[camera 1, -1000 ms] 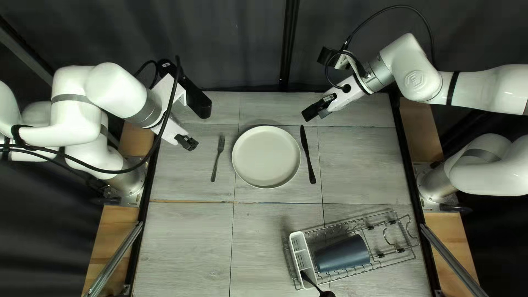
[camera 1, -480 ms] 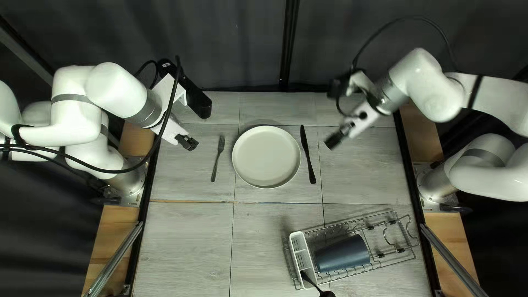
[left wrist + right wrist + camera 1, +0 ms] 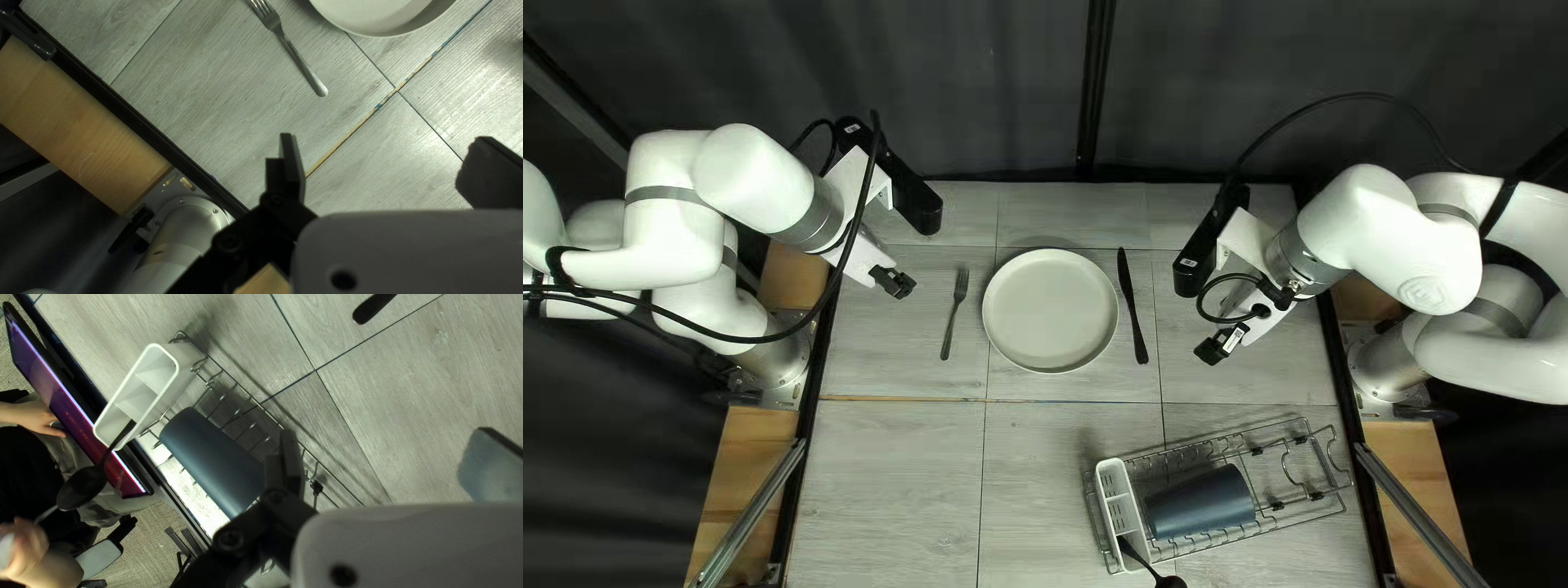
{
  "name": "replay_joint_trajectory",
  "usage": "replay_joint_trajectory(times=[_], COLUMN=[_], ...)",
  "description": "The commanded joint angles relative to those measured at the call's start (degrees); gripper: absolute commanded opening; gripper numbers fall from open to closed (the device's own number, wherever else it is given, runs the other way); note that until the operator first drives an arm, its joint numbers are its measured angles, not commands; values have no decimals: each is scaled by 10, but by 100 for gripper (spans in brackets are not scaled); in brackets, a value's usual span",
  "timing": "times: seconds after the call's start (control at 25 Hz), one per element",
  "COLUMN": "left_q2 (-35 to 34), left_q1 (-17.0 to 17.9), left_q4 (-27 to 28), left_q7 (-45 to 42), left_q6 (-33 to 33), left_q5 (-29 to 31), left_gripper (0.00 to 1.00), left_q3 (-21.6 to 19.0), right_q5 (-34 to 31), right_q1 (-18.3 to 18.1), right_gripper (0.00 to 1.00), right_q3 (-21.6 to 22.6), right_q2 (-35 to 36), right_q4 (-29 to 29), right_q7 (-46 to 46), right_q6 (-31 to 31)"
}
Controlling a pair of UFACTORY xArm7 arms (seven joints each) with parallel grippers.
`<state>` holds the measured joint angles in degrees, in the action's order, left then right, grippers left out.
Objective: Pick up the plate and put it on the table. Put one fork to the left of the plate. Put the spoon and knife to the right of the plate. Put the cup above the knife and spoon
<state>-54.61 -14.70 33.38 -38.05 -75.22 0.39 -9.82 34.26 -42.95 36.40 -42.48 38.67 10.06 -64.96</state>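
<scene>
The right pincer (image 3: pixel 1220 348) is hovering over the light grey wood-look table (image 3: pixel 893 468), its two fingers standing wide apart and gripping nothing. The black spoon (image 3: pixel 81 487) is leaning out of the white divided plastic caddy (image 3: pixel 180 375), well apart from those fingers. The dark blue-grey cup (image 3: pixel 1198 503) is lying on its side in the silver wire rack (image 3: pixel 1274 505), and in the right wrist view it is reaching partly behind one finger, not between the two. The left pincer (image 3: pixel 895 283) is hanging near the silver metal fork (image 3: pixel 954 316) — also spread wide, holding nothing — with the fork lying ahead of it.

The top left view is showing the whole round off-white plate (image 3: pixel 1050 310), the fork on its left and the long black knife (image 3: pixel 1133 307) on its right. The left wrist view is catching only the plate's edge beyond the fork; the right wrist view is catching only the knife's handle end. That right wrist view alone is showing a lit screen (image 3: pixel 60 403) beyond the table's edge — and a person's hand (image 3: pixel 35 418) resting beside it.
</scene>
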Motion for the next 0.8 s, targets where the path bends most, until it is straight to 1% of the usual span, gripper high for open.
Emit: replay_joint_trajectory(times=[0.04, 0.28, 0.32, 0.36, 0.44, 0.48, 0.52, 0.56, 0.6, 0.64, 0.68, 0.72, 0.76, 0.8], left_q2=[0, 0, 0, 0, 0, 0, 0, 0, 0, 0, 0, 0, 0, 0], left_q1=[0, 0, 0, 0, 0, 0, 0, 0, 0, 0, 0, 0, 0, 0], left_q4=[0, 0, 0, 0, 0, 0, 0, 0, 0, 0, 0, 0, 0, 0], left_q7=[0, 0, 0, 0, 0, 0, 0, 0, 0, 0, 0, 0, 0, 0], left_q6=[0, 0, 0, 0, 0, 0, 0, 0, 0, 0, 0, 0, 0, 0], left_q5=[0, 0, 0, 0, 0, 0, 0, 0, 0, 0, 0, 0, 0, 0], left_gripper=[100, 100, 100, 100, 100, 100, 100, 100, 100, 100, 100, 100, 100, 100], left_q3=[0, 0, 0, 0, 0, 0, 0, 0, 0, 0, 0, 0, 0, 0], right_q5=[0, 0, -12, -15, -33, -38, -50, -56, -66, -70, -74, -76, -77, -79], right_q1=[0, 0, -3, -4, -8, -8, -13, -16, -21, -26, -29, -34, -37, -44], right_gripper=[100, 100, 100, 100, 100, 100, 100, 100, 100, 100, 100, 100, 100, 100], right_q3=[0, 0, 15, 19, 47, 56, 79, 90, 121, 145, 158, 191, 205, 238], right_q2=[0, 0, 17, 24, 45, 48, 59, 65, 75, 82, 87, 94, 97, 103], right_q4=[0, 0, 27, 40, 103, 118, 154, 169, 204, 225, 235, 255, 263, 282], right_q7=[0, 0, 3, 7, 39, 50, 74, 84, 115, 135, 144, 169, 178, 197], right_q6=[0, 0, -9, -16, -54, -67, -90, -100, -122, -133, -139, -147, -150, -154])
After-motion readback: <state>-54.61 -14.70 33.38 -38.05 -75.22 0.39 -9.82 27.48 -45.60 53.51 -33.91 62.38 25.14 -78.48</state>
